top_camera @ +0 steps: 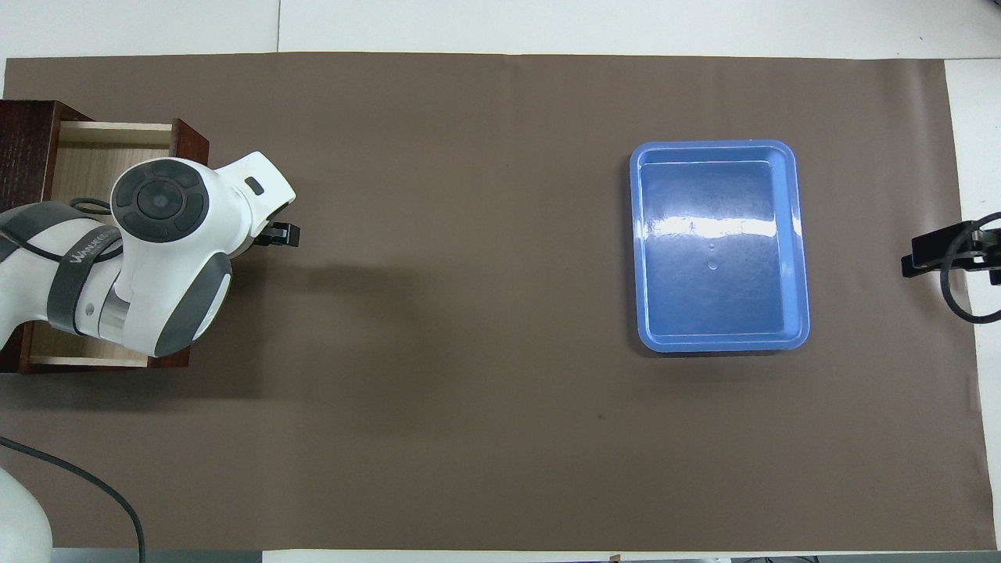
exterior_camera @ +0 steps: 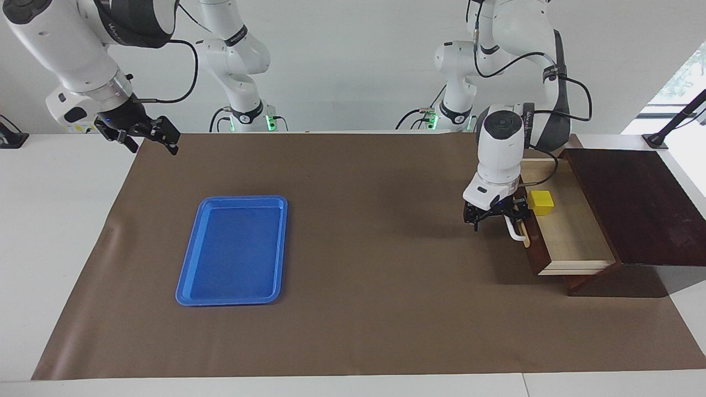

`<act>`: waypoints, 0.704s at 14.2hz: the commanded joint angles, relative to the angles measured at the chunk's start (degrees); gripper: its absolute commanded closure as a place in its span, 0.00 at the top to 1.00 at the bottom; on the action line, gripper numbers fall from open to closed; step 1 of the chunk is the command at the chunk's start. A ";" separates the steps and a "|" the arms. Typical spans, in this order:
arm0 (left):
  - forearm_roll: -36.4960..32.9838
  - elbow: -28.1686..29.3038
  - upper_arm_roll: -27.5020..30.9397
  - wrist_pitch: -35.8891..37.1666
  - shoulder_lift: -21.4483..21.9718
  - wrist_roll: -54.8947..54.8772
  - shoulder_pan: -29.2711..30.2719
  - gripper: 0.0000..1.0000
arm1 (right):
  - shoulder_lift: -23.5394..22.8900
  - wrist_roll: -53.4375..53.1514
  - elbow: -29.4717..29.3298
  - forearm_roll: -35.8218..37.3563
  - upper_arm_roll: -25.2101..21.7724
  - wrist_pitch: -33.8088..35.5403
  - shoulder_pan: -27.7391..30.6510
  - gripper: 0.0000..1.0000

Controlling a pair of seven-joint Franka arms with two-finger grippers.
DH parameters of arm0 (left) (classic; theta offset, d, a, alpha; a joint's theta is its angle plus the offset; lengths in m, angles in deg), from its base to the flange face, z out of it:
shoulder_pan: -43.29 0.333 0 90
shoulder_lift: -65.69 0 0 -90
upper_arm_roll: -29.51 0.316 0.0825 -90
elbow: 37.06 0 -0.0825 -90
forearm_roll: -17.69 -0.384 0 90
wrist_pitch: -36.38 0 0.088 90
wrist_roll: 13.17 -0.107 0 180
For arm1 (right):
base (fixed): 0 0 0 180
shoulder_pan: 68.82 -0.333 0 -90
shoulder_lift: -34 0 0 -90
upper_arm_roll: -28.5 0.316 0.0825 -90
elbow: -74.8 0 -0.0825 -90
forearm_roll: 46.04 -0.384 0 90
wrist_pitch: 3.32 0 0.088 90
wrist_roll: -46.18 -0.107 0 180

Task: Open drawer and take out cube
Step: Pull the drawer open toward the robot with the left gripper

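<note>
The drawer stands pulled well out of its dark wooden box at the left arm's end of the desk, with its pale wood floor showing. The cube, small and bright yellow, sits inside the drawer on that pale floor, close to the drawer's front panel and in the part of the drawer nearer to the robots. In the overhead view the arm covers the cube, and only strips of the drawer's pale inside show around the arm.

The white bar handle sticks out from the drawer's front. The left gripper hangs low at that handle, its fingers reaching down around the upper end of the bar. Its fingers are spread wide, not pressed together; whether they actually touch the bar cannot be told.

A brown mat covers most of the desk, and the drawer's box stands on its edge. A blue tray lies flat on the mat toward the right arm's end, well apart from the drawer.

The right gripper waits in the air over the mat's edge at the right arm's end, about midway along that edge. Its fingers are also spread and hold nothing.
</note>
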 commanded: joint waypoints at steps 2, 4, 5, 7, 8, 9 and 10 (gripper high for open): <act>5.25 -11.41 0.39 12.01 -2.12 0.66 -1.26 1.00 | 1.52 1.95 1.79 0.81 0.65 -0.45 0.79 1.00; 8.78 -16.86 0.83 18.24 -2.30 2.05 -0.48 1.00 | 1.52 1.95 1.70 0.81 0.65 -0.45 0.79 1.00; 10.10 -18.97 1.18 20.71 -2.13 3.80 0.92 1.00 | 1.52 1.95 1.70 0.81 0.65 -0.45 0.79 1.00; 12.30 -20.31 1.27 22.75 -1.42 8.80 4.79 1.00 | 1.52 1.95 1.70 0.81 0.65 -0.53 0.79 1.00; 12.40 -20.40 1.27 22.67 -0.81 11.79 6.28 1.00 | 1.52 1.95 1.70 0.81 0.65 -0.62 0.79 1.00; 12.23 -20.23 1.27 22.67 -0.46 14.34 7.43 1.00 | 1.52 1.95 1.70 0.81 0.65 -0.62 0.79 1.00; 12.22 -20.14 1.45 22.84 -0.37 18.20 8.05 1.00 | 1.52 1.95 1.70 0.81 0.65 -0.54 0.79 1.00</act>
